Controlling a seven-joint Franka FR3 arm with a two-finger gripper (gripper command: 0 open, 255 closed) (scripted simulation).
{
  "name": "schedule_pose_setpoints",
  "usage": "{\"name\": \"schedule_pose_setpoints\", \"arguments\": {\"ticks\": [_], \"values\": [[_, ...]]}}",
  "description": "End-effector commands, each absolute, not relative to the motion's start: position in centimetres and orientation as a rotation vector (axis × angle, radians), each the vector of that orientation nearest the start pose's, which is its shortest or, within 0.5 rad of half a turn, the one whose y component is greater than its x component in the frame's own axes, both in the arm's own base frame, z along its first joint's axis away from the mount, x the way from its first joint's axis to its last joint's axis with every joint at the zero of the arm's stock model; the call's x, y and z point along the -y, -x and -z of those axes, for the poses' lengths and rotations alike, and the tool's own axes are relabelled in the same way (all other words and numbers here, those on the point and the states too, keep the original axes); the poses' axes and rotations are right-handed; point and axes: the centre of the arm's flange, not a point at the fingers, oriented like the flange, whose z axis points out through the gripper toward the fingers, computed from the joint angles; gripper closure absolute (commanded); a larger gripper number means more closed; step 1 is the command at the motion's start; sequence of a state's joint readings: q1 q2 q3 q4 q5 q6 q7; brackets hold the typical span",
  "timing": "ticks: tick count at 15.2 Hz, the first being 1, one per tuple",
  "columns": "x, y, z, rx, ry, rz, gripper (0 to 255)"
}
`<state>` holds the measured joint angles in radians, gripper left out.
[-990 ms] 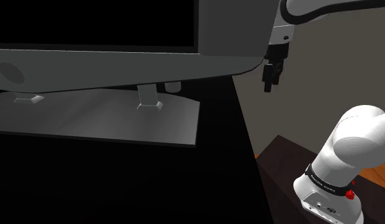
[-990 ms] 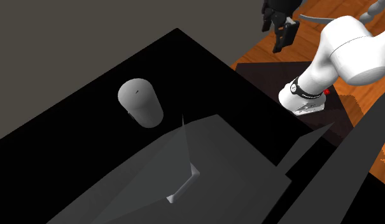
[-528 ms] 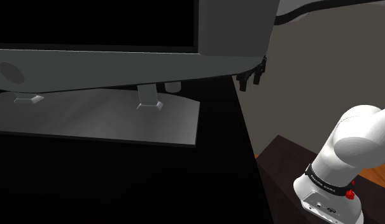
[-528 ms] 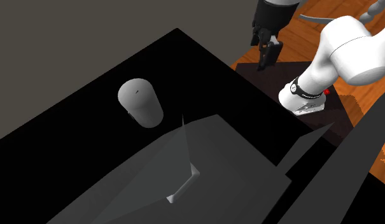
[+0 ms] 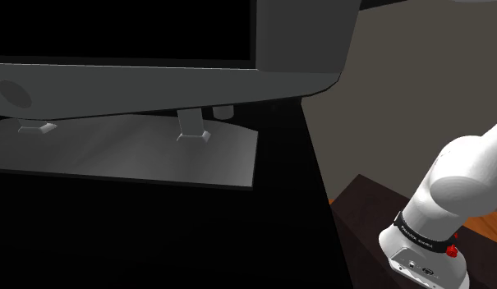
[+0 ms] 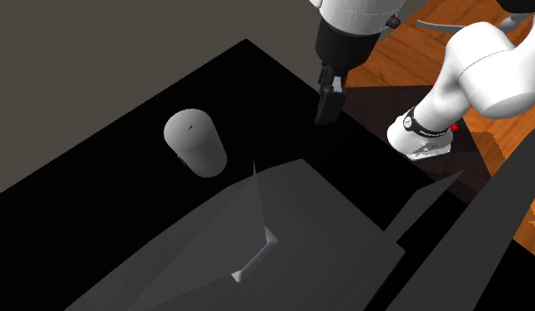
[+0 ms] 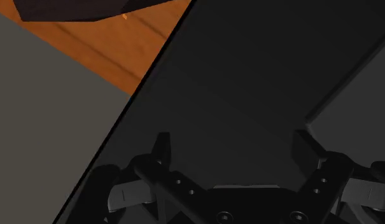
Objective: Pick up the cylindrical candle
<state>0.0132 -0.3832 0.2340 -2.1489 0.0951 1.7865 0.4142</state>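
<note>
Claw (image 6: 325, 113) open wide, empty, over black table (image 6: 115, 199) edge.
Grey candle (image 6: 194, 141) upright, well apart, toward the second exterior view's left; monitor base (image 6: 292, 221) near it.

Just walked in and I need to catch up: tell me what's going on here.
A white robot arm is going for the pale grey candle, which stands upright on the black table near a big monitor. The gripper hangs over the table's edge, apart from the candle and toward the second exterior view's right of it. Its fingers stand open with nothing between them, so the candle is not yet picked up.
</note>
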Motion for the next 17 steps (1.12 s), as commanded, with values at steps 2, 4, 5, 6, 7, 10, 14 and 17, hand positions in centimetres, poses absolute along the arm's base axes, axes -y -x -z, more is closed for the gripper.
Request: {"name": "schedule_pose_setpoints", "arguments": {"ticks": [2,4,5,6,7,10,14,17], "values": [[-14.9,-45.2,-55.4,-0.424,3.103,0.072,0],[-16.3,-47.1,-55.8,-0.491,3.093,0.109,0],[-17.0,-48.1,-56.1,-0.525,3.087,0.127,0],[-17.6,-49.1,-56.3,-0.558,3.081,0.146,0],[-18.2,-50.1,-56.5,-0.591,3.075,0.164,0],[-19.9,-53.1,-57.3,-0.691,3.053,0.22,0],[-21.9,-57.3,-58.6,-0.823,3.016,0.293,0],[-22.9,-59.7,-59.3,-0.898,2.992,0.335,0]]}}
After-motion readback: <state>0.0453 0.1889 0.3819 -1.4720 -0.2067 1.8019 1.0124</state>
